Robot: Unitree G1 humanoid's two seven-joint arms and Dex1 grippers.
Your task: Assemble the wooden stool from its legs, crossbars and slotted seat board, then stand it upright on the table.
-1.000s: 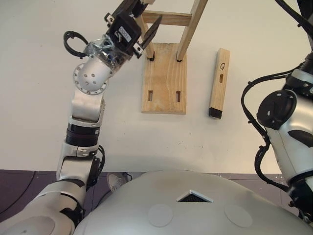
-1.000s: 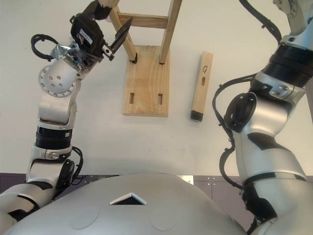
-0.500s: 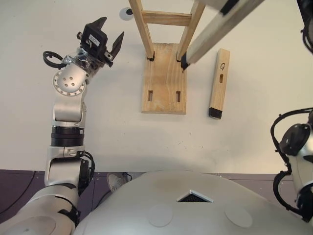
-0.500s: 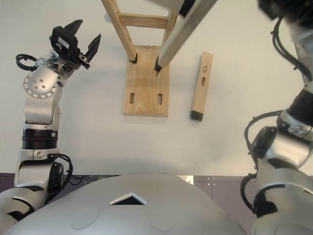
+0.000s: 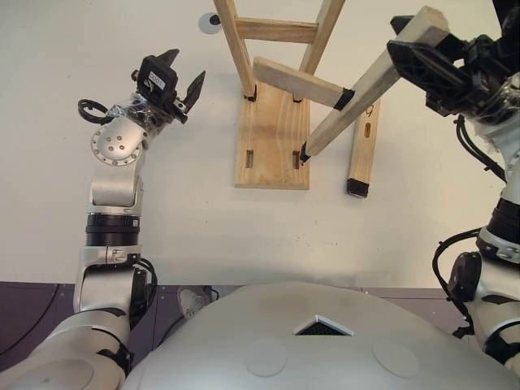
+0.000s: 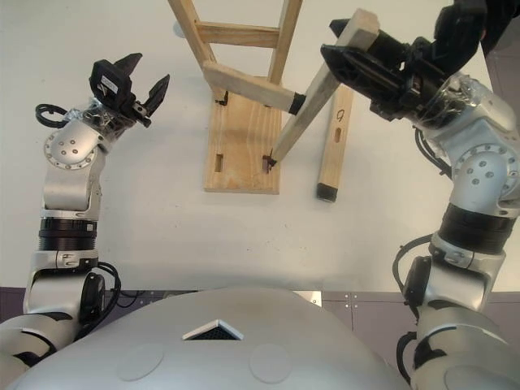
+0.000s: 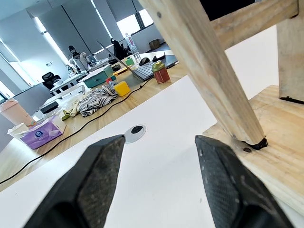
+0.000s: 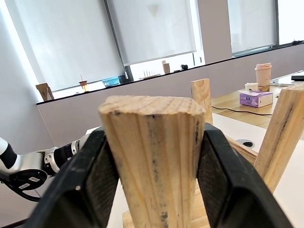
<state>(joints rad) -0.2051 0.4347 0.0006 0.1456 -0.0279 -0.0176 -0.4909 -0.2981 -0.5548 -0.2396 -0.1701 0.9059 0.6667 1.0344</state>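
Here we see the seat board (image 5: 272,142) lying flat on the white table (image 5: 203,219) with its slotted face up. Two legs (image 5: 236,49) stand in its two far slots, joined higher up by a crossbar (image 5: 276,30).

Our right gripper (image 5: 404,50) is closed around the top end of a third leg (image 5: 370,85). In the right wrist view its two black fingers (image 8: 97,175) press on either side of the wood. This leg slants down and to the left, and its black-tipped foot sits at the near right slot of the board. We cannot tell whether the foot is actually seated in the slot. A short bar (image 5: 296,81) meets this leg about halfway up and juts out toward the standing pair.

A fourth leg (image 5: 362,154) lies loose on the table just beside the board's right edge, black tip nearest us.

Our left gripper (image 5: 188,63) hangs above the table to the left of the standing legs. Its fingers (image 7: 102,185) are spread wide with nothing between them.

A small round cap (image 5: 209,23) sits in the tabletop beyond it.
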